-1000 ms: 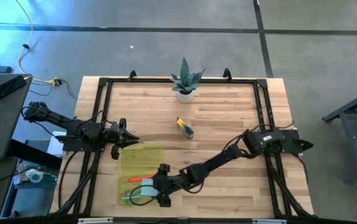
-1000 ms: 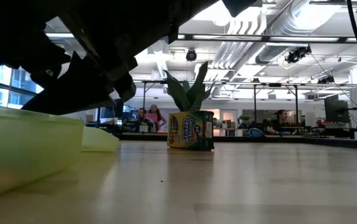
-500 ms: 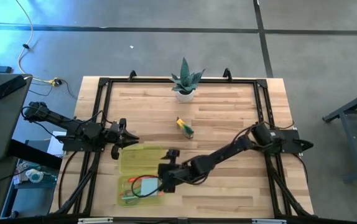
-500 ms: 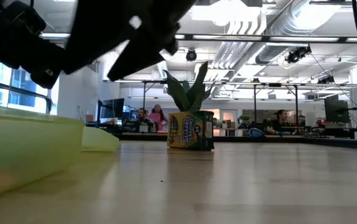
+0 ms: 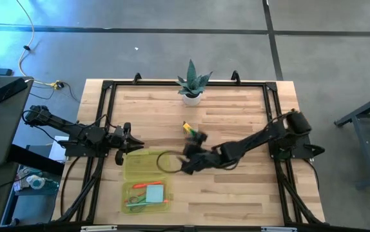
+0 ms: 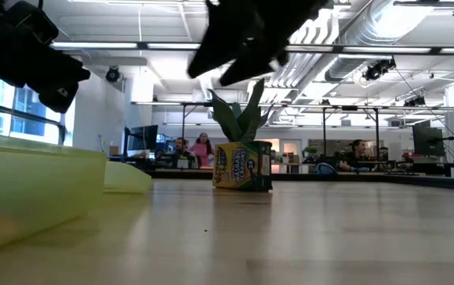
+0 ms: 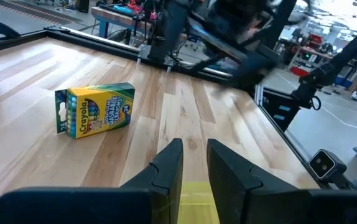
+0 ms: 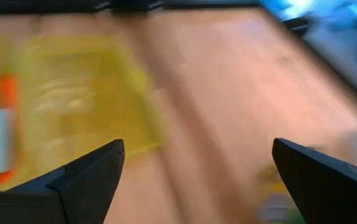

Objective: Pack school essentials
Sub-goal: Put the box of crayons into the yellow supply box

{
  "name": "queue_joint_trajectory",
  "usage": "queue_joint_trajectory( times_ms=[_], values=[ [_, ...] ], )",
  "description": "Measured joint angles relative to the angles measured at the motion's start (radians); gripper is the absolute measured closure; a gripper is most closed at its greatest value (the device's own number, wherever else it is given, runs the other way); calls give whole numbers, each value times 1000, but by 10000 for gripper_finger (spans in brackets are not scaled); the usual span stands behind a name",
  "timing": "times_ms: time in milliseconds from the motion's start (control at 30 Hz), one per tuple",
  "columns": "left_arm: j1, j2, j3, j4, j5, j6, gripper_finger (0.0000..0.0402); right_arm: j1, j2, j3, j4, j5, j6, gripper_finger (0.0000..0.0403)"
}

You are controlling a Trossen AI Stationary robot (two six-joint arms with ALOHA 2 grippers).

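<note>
The yellow-green cardboard crayon box lies mid-bench, the last item unpacked. The right gripper, jaws spread and empty, hangs just beside it; next comes lowering astride it. The left gripper, jaws narrowly parted, hangs empty above the edge of the translucent yellow-green plastic case.

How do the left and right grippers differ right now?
The left gripper hangs above the yellow-green case's lid edge, fingers nearly together and empty; the right gripper is over bare wood near the crayon box, fingers wide apart and empty. Both are dark two-finger grippers.
</note>
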Motion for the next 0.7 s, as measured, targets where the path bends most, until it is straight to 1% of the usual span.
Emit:
queue_joint_trajectory(
  times_ms=[67,100,167,267,367,433,567,700],
  values=[
    [0,0,0,-2,0,-1,339,-10,-52,-57,5,80,2,4],
    [0,0,0,-1,0,0,339,-15,-73,-77,7,103,2,4],
    [0,0,0,0,0,-1,339,-31,-113,-113,-3,109,1,4],
    [0,0,0,0,0,0,339,-67,-152,-138,-7,83,3,4],
    [0,1,0,-1,0,0,339,-119,-160,-139,-37,64,18,4],
    [0,1,0,-2,4,2,339,-162,-160,-139,-55,26,30,4],
    [0,2,0,-23,104,70,339,-258,-151,-139,-108,-80,85,4],
    [0,9,0,-24,127,77,339,-321,-144,-140,-125,-140,94,4]
  ],
)
